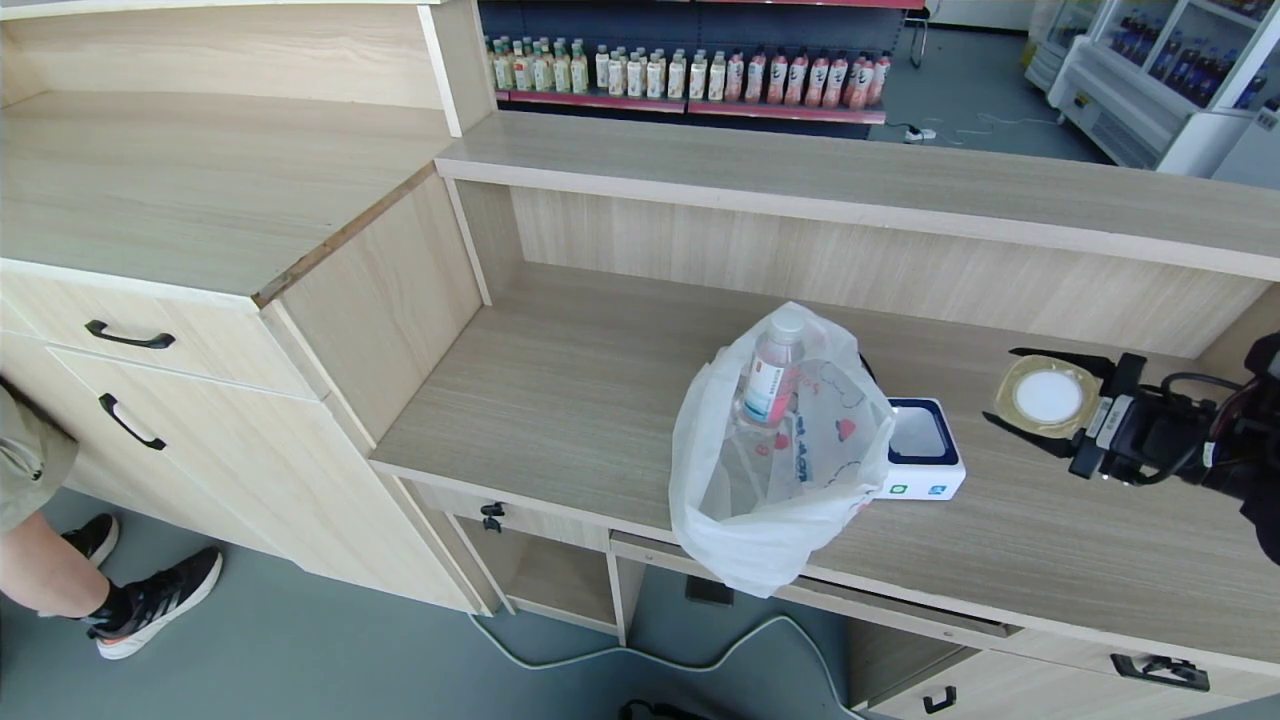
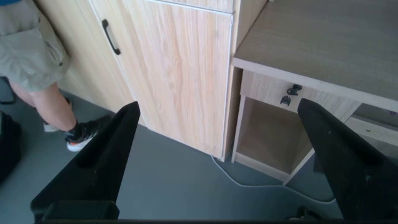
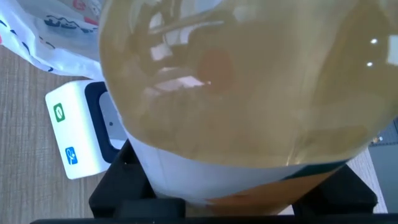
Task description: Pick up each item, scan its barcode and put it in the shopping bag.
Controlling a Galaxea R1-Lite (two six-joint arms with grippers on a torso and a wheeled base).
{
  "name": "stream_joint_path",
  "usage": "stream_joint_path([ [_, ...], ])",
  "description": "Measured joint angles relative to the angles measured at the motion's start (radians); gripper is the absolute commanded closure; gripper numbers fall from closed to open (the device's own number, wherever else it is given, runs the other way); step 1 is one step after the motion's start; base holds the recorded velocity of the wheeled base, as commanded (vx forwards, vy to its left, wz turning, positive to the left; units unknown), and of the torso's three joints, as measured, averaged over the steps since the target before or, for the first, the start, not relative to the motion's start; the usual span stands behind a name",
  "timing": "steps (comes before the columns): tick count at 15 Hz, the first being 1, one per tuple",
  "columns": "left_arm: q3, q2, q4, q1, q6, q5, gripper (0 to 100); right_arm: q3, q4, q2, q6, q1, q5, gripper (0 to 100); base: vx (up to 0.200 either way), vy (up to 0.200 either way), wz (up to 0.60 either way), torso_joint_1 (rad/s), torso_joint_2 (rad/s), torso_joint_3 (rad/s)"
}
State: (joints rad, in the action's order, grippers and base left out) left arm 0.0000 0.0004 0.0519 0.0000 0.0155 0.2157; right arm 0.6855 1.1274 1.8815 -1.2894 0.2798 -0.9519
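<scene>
**Right arm has the cup by the scanner; left arm idle, raised**

- Right gripper [image 1: 1003, 386]: clamped on a round amber cup [image 1: 1047, 397], one black finger on each side of it. In the head view the cup's white face points up. It sits over the wooden counter [image 1: 560, 400], on the robot's right side.
- Right wrist view: the cup [image 3: 249, 93] is right against the lens, with a translucent amber body and a white band lower down. It is held clear of the counter.
- Barcode scanner [image 1: 925, 450]: a white box with a dark top window, standing on the counter between the cup and the bag and touching the bag's side. It also shows past the cup in the right wrist view [image 3: 78, 137].
- Shopping bag [image 1: 770, 480]: thin white plastic with its mouth open, at the counter's front edge, its bottom hanging slightly over. Its printed edge shows in the right wrist view [image 3: 50, 31].
- A clear bottle [image 1: 772, 375] with a white cap stands upright inside the bag.
- Left gripper [image 2: 219, 104]: released, fingers spread wide with nothing between them. It is up higher than the counter top, above the grey floor, facing a cabinet door [image 2: 180, 68].
</scene>
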Motion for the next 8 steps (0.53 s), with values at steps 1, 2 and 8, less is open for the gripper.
stream_joint_path([
  [1, 0.000, 0.000, 0.000, 0.000, 0.000, 0.000, 0, -0.001, 0.017, 0.010, 0.000, 0.000, -0.001, 100, 0.000, 0.000, 0.00, 0.000, 0.00, 0.000],
  [2, 0.000, 0.000, 0.000, 0.000, 0.000, 0.000, 0, -0.002, 0.028, 0.019, 0.001, 0.000, -0.001, 100, 0.000, 0.000, 0.00, 0.000, 0.00, 0.000],
  [8, 0.000, 0.000, 0.000, 0.000, 0.000, 0.000, 0, -0.002, 0.075, 0.058, 0.002, -0.007, 0.000, 100, 0.000, 0.000, 0.00, 0.000, 0.00, 0.000],
])
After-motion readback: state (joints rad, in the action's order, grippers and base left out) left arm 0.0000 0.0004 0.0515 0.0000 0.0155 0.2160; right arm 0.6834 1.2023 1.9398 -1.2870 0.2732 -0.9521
